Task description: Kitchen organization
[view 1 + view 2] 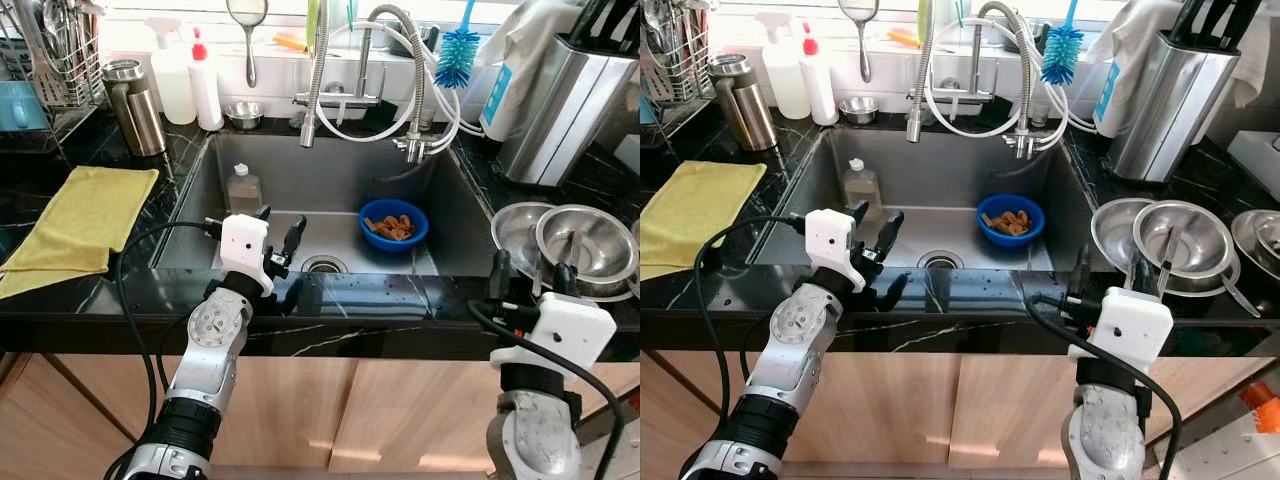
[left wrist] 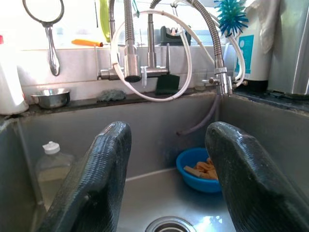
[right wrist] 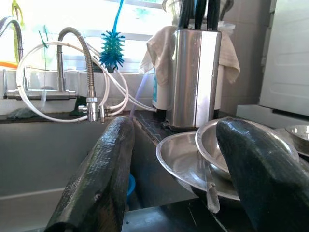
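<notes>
Left gripper (image 1: 278,238), fingers spread and empty, poised over the near rim of the sink (image 1: 190,190), right gripper (image 1: 532,272) likewise spread near the steel bowls (image 1: 585,240); a low reach for the far-right blue bowl (image 1: 394,223) could strike the rim.

You cannot make out what the brown pieces are inside the blue bowl (image 1: 393,222) in the sink (image 1: 330,165); they are too small. The yellow cloth (image 1: 75,225) at the bench's (image 1: 420,305) left end is cut off by the picture's edge. The dish rack (image 1: 55,60) in the far left corner is only partly in frame, and its utensils blur together. The steel bowls (image 1: 1175,245) near the bench's right edge overlap, so the lower ones are mostly covered. The knife handles run off the top, hiding their ends. The left gripper (image 1: 277,232) covers part of the sink floor, and in the left wrist view its fingers (image 2: 91,188) block the lower part of the clear bottle (image 2: 50,166).
</notes>
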### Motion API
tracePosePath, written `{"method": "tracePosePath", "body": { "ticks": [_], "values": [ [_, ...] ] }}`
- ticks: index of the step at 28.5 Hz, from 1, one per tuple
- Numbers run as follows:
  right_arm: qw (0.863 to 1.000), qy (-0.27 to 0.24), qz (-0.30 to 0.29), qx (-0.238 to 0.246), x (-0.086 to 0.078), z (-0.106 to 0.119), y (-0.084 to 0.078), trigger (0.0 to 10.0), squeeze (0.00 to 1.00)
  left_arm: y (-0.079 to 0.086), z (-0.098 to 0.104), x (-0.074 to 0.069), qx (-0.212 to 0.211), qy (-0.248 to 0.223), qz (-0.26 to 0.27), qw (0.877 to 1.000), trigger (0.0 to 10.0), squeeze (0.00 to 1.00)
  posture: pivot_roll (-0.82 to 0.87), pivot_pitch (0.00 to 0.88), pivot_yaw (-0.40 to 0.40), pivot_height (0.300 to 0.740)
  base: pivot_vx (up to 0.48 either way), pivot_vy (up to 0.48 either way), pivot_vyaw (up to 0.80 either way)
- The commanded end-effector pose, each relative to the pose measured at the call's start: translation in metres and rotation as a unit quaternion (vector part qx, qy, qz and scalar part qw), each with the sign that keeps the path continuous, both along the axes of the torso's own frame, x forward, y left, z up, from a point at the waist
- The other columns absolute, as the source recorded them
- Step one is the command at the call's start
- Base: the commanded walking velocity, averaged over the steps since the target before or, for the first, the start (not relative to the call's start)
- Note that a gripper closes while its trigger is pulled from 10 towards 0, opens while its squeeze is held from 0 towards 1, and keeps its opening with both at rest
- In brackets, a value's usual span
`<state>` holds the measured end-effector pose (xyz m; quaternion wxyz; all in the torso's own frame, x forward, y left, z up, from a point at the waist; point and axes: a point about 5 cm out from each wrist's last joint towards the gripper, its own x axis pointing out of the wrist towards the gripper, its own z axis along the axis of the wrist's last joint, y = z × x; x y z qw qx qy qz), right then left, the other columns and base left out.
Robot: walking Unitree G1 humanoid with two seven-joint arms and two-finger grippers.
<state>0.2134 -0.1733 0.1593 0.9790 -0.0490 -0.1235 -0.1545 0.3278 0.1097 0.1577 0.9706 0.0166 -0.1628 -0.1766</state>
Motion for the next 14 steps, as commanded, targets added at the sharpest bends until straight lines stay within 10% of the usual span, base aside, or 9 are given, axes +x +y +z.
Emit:
{"method": "tracePosePath", "body": {
  "ticks": [1,14],
  "values": [
    [1.000,0.000,0.004,-0.011,-0.003,0.005,-0.001,10.0,0.00,-0.002,0.000,0.000,0.003,-0.005,-0.002,1.000,10.0,0.00,0.05,0.039,-0.054,0.740,0.000,0.000,0.00],
    [0.995,0.067,-0.077,-0.020,-0.038,-0.012,-0.033,10.0,0.00,-0.007,-0.003,-0.002,-0.003,-0.003,-0.011,1.000,10.0,0.00,0.04,0.016,-0.058,0.740,0.000,0.000,0.00]
  ]
}}
